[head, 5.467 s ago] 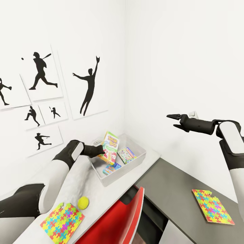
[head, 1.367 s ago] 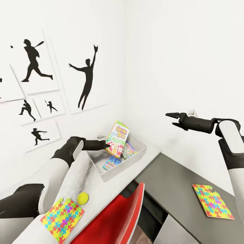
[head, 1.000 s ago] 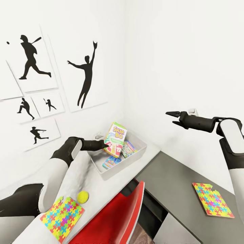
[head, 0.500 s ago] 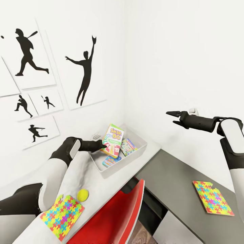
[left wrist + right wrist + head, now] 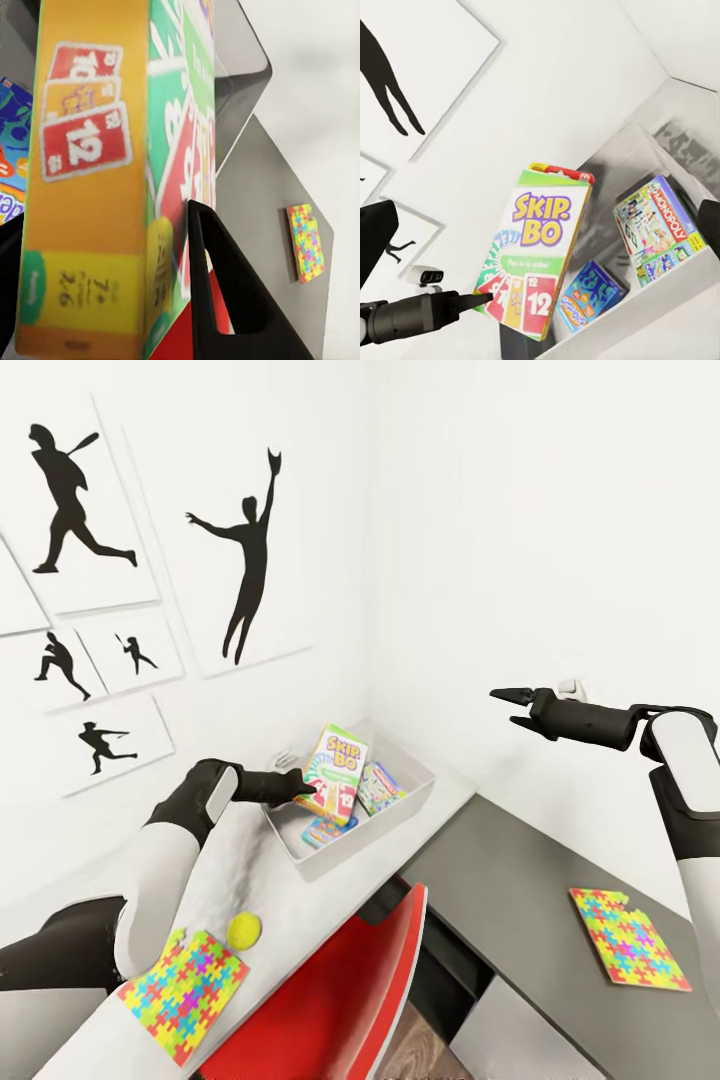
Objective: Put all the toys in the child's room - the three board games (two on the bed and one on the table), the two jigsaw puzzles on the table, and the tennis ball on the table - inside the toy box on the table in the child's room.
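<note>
My left gripper (image 5: 308,790) is shut on the lower edge of a green-topped board game (image 5: 336,774) with orange and red panels. It holds the box nearly upright over the grey toy box (image 5: 375,836) on the white table (image 5: 235,865). In the left wrist view the same game (image 5: 97,187) sits between my fingers (image 5: 214,300). Two more board games lie inside the toy box, a light blue one (image 5: 328,830) and a printed one (image 5: 378,785). The tennis ball (image 5: 243,930) and a jigsaw puzzle (image 5: 182,995) lie on the near end of the table. My right gripper (image 5: 505,705) hangs open in the air, well right of the toy box.
A second jigsaw puzzle (image 5: 628,938) lies on the lower dark grey cabinet (image 5: 500,880) to the right. A red chair (image 5: 345,985) stands against the table's front edge. White walls with black athlete pictures (image 5: 245,560) close the corner behind the toy box.
The head view has drifted, sliding the wall pictures left. The green board game still leans slightly right over the toy box. My right arm has kept still.
</note>
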